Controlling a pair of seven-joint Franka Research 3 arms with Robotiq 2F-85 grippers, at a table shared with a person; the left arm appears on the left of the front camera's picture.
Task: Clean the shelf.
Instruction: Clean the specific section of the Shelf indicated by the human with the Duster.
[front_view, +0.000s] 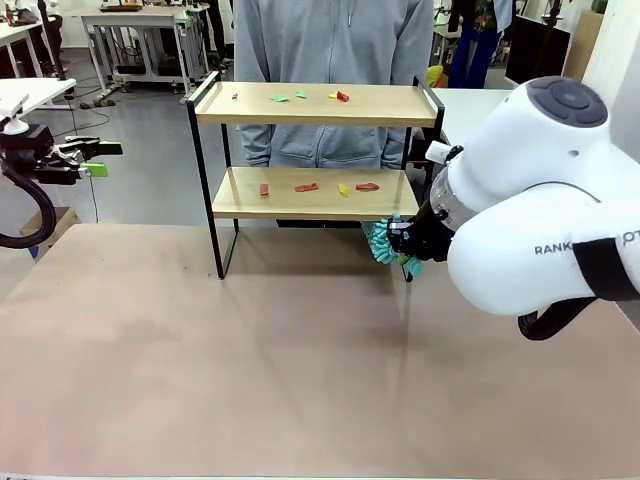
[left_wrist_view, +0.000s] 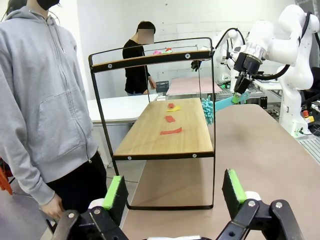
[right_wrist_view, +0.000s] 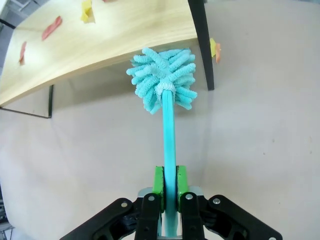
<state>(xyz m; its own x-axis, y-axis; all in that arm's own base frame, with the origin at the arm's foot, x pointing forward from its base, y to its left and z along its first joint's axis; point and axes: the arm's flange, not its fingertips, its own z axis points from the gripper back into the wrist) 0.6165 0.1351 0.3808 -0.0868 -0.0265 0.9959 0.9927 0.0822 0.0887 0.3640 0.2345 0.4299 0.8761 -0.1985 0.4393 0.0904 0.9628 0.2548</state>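
The shelf (front_view: 315, 105) stands at the table's back edge, two light wooden boards in a black frame. Red and yellow scraps (front_view: 307, 187) lie on both boards, green ones only on the upper board. My right gripper (front_view: 405, 240) is shut on the handle of a teal duster (right_wrist_view: 169, 145). The duster's fluffy head (right_wrist_view: 162, 80) sits just under the front right corner of the lower board (right_wrist_view: 100, 45), beside the black leg (right_wrist_view: 202, 45). In the left wrist view the duster head (left_wrist_view: 207, 110) shows at the board's far end. My left gripper (left_wrist_view: 175, 192) is open and holds nothing; it hovers off the table's left side (front_view: 95, 160).
A person in a grey hoodie (front_view: 330, 50) stands right behind the shelf. Two small scraps (right_wrist_view: 215, 49) lie on the beige tabletop (front_view: 300, 350) by the right leg. There is free room in front of the shelf.
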